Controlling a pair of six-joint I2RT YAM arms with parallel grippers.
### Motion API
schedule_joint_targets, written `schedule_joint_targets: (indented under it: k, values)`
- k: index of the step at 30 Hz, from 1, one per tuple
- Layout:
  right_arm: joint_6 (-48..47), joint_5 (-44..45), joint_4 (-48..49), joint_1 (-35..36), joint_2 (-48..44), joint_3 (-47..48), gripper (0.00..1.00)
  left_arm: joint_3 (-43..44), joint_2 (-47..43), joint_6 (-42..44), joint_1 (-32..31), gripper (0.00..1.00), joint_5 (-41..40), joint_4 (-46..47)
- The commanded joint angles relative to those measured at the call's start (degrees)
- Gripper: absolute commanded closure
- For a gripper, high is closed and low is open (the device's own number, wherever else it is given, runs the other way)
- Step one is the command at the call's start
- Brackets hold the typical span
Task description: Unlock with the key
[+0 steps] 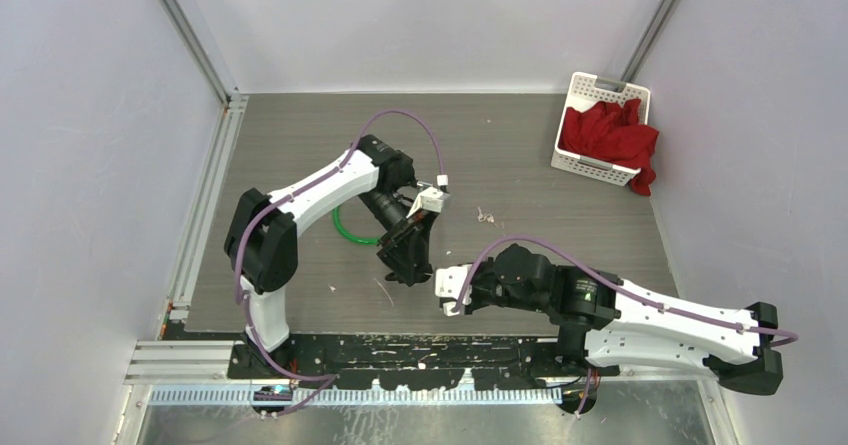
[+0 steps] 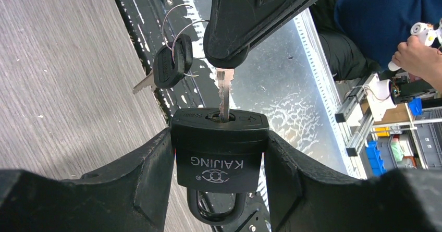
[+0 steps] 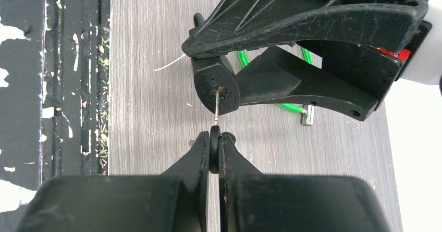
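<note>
A black padlock (image 2: 219,154) marked KAIJING is clamped by its sides in my left gripper (image 2: 219,134), its shackle (image 2: 216,212) pointing away from the right gripper. The key (image 2: 224,94) stands with its silver blade in the keyhole on the lock's end face. My right gripper (image 3: 214,138) is shut on the key's black head (image 3: 214,149). In the right wrist view the thin blade (image 3: 216,109) runs straight into the padlock (image 3: 216,86). A spare key (image 2: 169,68) hangs from a ring beside it. In the top view both grippers meet near the table's front centre (image 1: 425,277).
A green cable loop (image 1: 350,227) lies on the table behind the left gripper. A white basket (image 1: 578,93) with a red cloth (image 1: 615,140) sits at the back right. The black base rail (image 1: 400,350) runs along the near edge.
</note>
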Motion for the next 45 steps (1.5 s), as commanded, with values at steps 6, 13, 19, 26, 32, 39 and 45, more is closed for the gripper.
schedule_joint_targets:
  k: [6, 13, 19, 26, 32, 39, 45]
  values:
    - [0.6, -5.0, 1.9, 0.3, 3.4, 2.4, 0.99, 2.9, -3.0, 0.7, -2.5, 1.0, 10.9, -9.9]
    - [2.3, -6.3, 1.9, 0.3, 5.6, 4.4, 0.99, 5.1, -2.6, 1.5, -4.5, 1.0, 7.3, -10.0]
    - [6.9, -4.3, 1.1, 0.2, 5.7, 4.2, 0.99, 6.0, -2.3, 0.5, -3.5, 1.0, 6.3, -9.2]
    - [9.0, -5.8, -1.3, 0.3, 7.0, 4.8, 0.99, 1.8, -6.3, -19.1, -3.1, 1.0, -2.7, 8.5]
    - [7.1, -6.0, -4.5, 0.3, 10.2, 8.4, 0.99, 3.6, -4.4, -18.4, -3.2, 1.0, -1.6, 5.6]
    - [8.5, -9.6, -3.1, 0.3, 9.6, 7.3, 0.99, 3.3, -5.8, -16.1, -3.6, 1.0, -3.5, 5.9]
    - [10.3, -15.4, -0.2, -1.8, 8.4, 5.3, 0.99, 5.6, -6.0, -12.8, -4.0, 1.0, -5.3, 4.5]
